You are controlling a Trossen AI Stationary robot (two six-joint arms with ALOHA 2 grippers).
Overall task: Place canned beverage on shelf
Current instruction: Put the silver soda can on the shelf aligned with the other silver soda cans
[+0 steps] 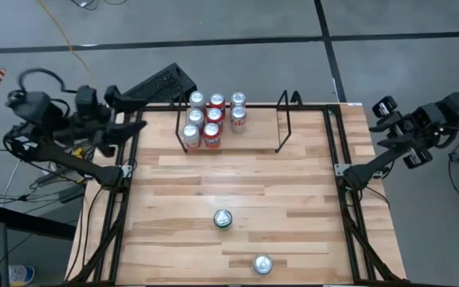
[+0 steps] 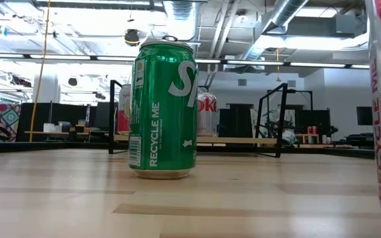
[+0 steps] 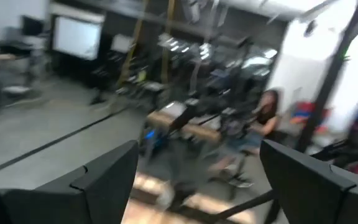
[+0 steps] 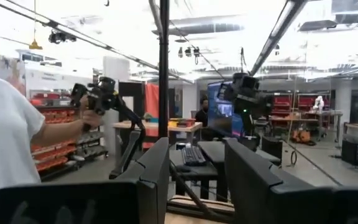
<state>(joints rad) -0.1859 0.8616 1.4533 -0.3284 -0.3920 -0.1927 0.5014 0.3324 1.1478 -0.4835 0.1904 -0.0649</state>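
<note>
High cam sits above me, straight down on the whole light wood table point(image 1: 237, 183). Low cam at tabletop height, level, very near the green aluminium can point(image 2: 163, 109); both share the black wire shelf point(image 1: 285, 119). My wrist cams look past my dark fingers point(image 4: 151, 180) into the room.

You're working in an open workshop: grey floor point(image 1: 405, 16) crossed by dark lines, exposed ducts point(image 2: 290, 13) overhead with bright strip lighting. A keyboard point(image 1: 162, 82) lies at eleven o'clock off the table.
</note>
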